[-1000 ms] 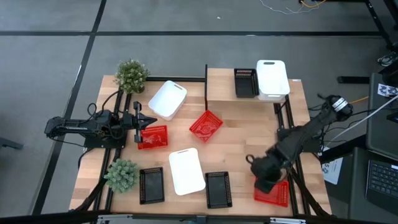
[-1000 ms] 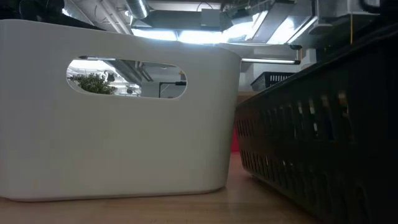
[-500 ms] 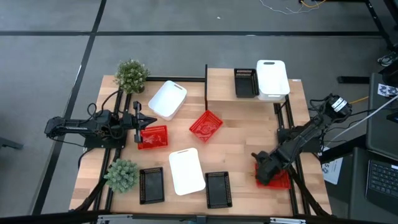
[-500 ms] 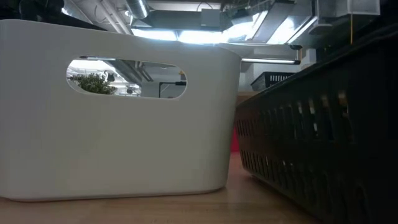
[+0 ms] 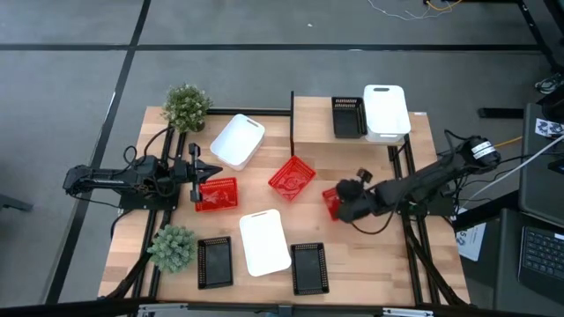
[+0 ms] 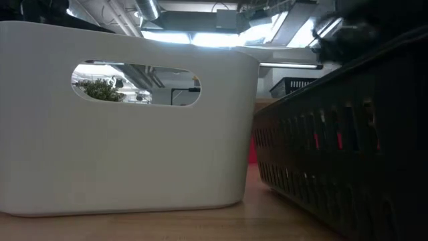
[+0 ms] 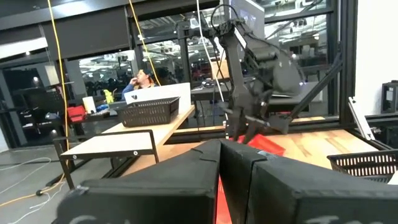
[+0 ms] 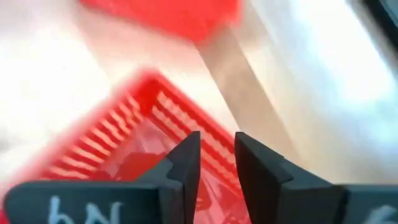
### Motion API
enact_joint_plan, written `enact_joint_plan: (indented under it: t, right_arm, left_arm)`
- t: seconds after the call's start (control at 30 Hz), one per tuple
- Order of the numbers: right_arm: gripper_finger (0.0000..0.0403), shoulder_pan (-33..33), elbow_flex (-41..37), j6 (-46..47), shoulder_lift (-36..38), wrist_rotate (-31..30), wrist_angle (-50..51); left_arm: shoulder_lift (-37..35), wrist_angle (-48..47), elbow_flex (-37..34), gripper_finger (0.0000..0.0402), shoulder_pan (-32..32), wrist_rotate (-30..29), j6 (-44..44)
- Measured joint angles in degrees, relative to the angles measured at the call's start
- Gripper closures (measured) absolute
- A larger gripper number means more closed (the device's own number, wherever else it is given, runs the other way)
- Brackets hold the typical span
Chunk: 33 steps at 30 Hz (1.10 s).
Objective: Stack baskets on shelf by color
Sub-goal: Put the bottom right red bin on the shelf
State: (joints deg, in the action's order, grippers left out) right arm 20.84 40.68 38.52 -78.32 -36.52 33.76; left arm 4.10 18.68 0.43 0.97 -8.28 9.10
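The right gripper (image 5: 339, 203), fingers pinched on the thin rim of a red basket (image 8: 134, 134), carries it; light, stiff, probably flexible mesh.

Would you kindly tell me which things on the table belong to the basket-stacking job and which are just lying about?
Belonging to the job:
- red baskets, one in the right claw
- black baskets
- white baskets
- shelf, already carrying a black basket and white ones

Just lying about:
- two potted plants
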Motion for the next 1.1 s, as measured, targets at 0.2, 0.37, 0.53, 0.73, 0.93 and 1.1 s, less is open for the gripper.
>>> enact_joint_plan:
  t: [0.2,0.37,0.53,0.73,0.93,1.1]
  right_arm:
    - [0.0303,-1.22,10.43,-5.59,0.11,14.68,-0.50]
    - [0.0303,-1.42,11.81,-1.30,-2.56,17.81,-3.95]
    - [0.0301,-1.42,11.79,-1.54,-8.92,21.52,-5.34]
    - [0.0289,-1.47,11.79,3.14,-12.18,15.76,-7.07]
    - [0.0292,-1.42,11.83,5.11,-12.00,8.63,-6.53]
    - [0.0299,-1.44,11.82,12.48,-13.75,5.92,-2.98]
  left_arm:
    - [0.01,-0.21,0.00,0.0401,0.02,0.01,-1.04]
    - [0.00,-0.22,0.00,0.0401,0.02,0.01,-1.04]
    - [0.00,-0.22,0.00,0.0401,0.01,0.01,-1.04]
    - [0.00,-0.22,0.00,0.0401,0.02,0.01,-1.04]
    - [0.00,-0.22,0.00,0.0401,0.02,0.01,-1.04]
    - [0.01,-0.22,0.00,0.0401,0.02,0.01,-1.04]
